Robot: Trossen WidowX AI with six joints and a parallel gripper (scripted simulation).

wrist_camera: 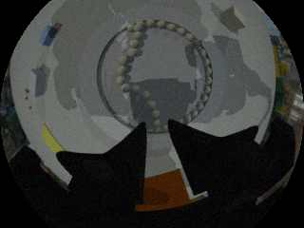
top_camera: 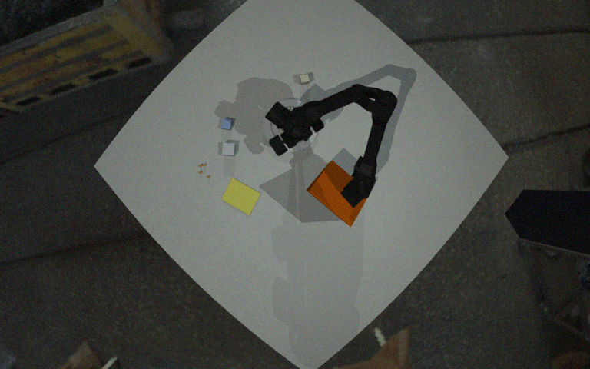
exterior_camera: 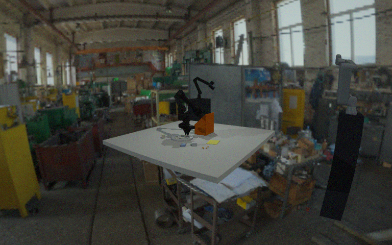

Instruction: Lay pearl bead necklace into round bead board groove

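Note:
The round bead board (wrist_camera: 155,76) lies on the white table under my gripper. In the overhead view the board (top_camera: 292,126) is mostly hidden by the arm. The pearl bead necklace (wrist_camera: 136,57) lies on the board. Its right part follows the circular groove along the top and right (wrist_camera: 204,72). Its left part snakes across the inner area, and its end lies just above my fingertips (wrist_camera: 154,113). My gripper (wrist_camera: 157,124) hovers above the near rim of the board, fingers slightly apart with nothing between them. It also shows in the side view (exterior_camera: 186,133).
An orange block (top_camera: 335,191) stands by the arm base. A yellow pad (top_camera: 240,196), a blue cube (top_camera: 227,123), a white cube (top_camera: 228,148), a beige cube (top_camera: 304,78) and tiny orange bits (top_camera: 203,170) lie around the board.

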